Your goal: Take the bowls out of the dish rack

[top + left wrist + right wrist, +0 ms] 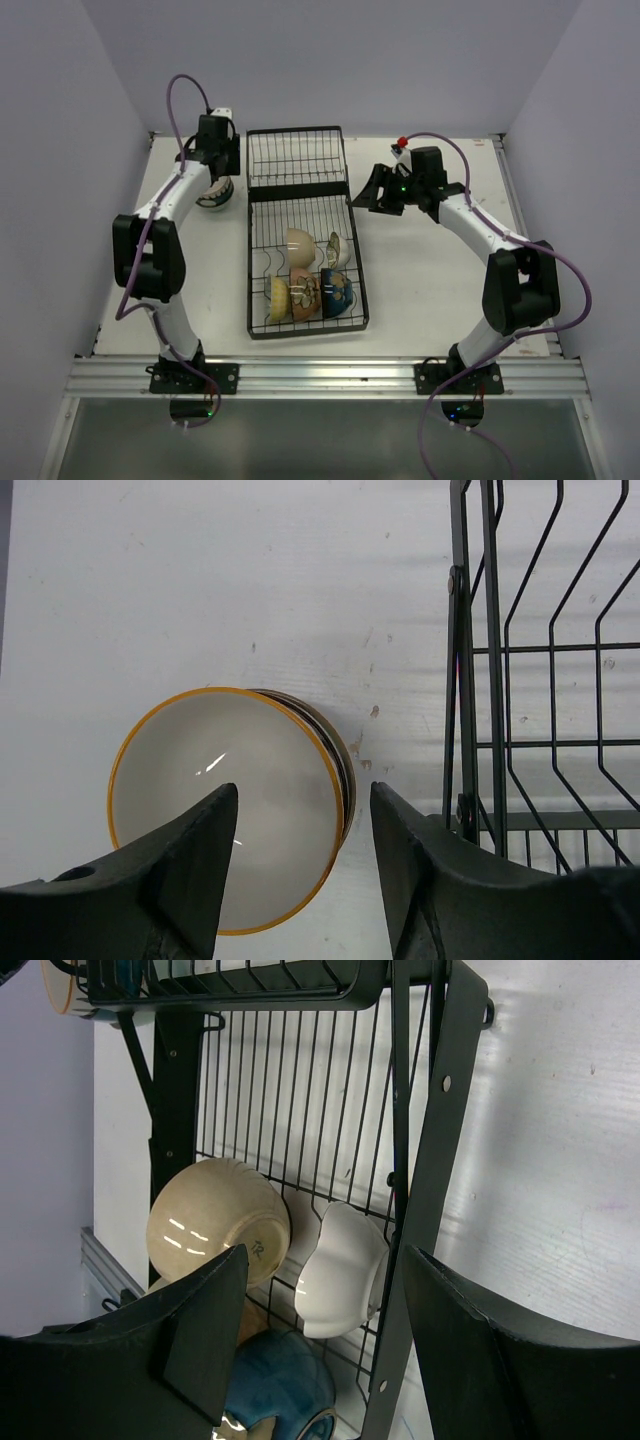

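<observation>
The black wire dish rack (258,215) lies lengthwise mid-table. Its near section holds several bowls on edge: a beige one (299,241), a white one (339,249), a yellow one (279,298), a pink one (305,291) and a blue one (337,290). My left gripper (214,178) is open above a white bowl with an orange rim (225,805) that sits on the table left of the rack (470,720). My right gripper (372,190) is open at the rack's right edge; the right wrist view shows the beige bowl (215,1222), white bowl (340,1270) and blue bowl (280,1385) between its fingers.
The rack's far section (295,155) holds nothing. White walls stand close on the left, right and back. A metal rail (330,375) runs along the table's near edge by the arm bases.
</observation>
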You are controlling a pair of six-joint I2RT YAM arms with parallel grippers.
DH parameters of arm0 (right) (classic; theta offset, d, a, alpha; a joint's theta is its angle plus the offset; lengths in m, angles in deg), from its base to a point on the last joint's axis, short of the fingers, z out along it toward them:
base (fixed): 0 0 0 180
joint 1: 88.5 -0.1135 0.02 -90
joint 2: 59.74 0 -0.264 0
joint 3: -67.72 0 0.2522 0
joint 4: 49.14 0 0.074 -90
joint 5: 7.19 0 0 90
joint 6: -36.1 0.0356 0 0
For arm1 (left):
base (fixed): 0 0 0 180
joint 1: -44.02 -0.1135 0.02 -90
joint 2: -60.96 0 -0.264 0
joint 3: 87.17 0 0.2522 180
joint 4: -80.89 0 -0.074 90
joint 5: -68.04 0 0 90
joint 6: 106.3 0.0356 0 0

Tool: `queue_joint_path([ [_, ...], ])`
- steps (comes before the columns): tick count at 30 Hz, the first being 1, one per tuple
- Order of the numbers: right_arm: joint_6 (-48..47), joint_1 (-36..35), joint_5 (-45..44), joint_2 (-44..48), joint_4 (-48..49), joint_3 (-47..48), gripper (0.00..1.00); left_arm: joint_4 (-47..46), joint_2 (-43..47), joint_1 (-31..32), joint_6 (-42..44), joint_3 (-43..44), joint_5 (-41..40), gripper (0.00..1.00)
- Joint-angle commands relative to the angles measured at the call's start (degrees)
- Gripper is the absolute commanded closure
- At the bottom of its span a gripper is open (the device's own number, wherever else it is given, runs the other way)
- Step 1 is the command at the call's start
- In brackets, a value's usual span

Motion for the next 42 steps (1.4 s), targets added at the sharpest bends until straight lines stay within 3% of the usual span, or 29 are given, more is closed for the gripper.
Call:
queue_joint_path([
  [1, 0.32, 0.22, 1.00, 0.59, 1.32, 0.25, 0.33, -0.35, 4.53, -0.06, -0.68, 2.68, -1.93, 0.40],
  [7, 0.14, 0.22, 1.00, 1.11, 0.70, 0.25, 0.33, 3.34, 10.66, -0.15, -3.93, 2.34, -4.65, 0.35],
  [12, 0.05, 0.22, 1.26, 1.20, 0.35, 0.16, 0.33, -0.17, 22.09, -0.76, -8.06, -7.65, 0.25, 0.29],
  [19, 0.41, 0.22, 1.88, 1.38, 0.09, -0.01, 0.33, -7.02, 39.06, -0.85, -15.00, -26.21, 27.37, 0.25],
  [27, 0.50, 0.13, 1.44, 2.17, -0.88, -1.07, 0.33, -13.61, 50.75, -0.85, -23.26, -44.67, 46.82, 0.25],
  [38, 0.85, 0.13, -0.49, 4.19, -2.28, -3.71, 0.33, -10.11, 58.50, -0.67, -25.99, -55.58, 53.26, 0.27],
  [42, 0.85, 0.13, -1.02, 4.72, -2.90, -3.88, 0.33, -6.25, 61.48, -0.59, -26.17, -57.78, 51.52, 0.29],
])
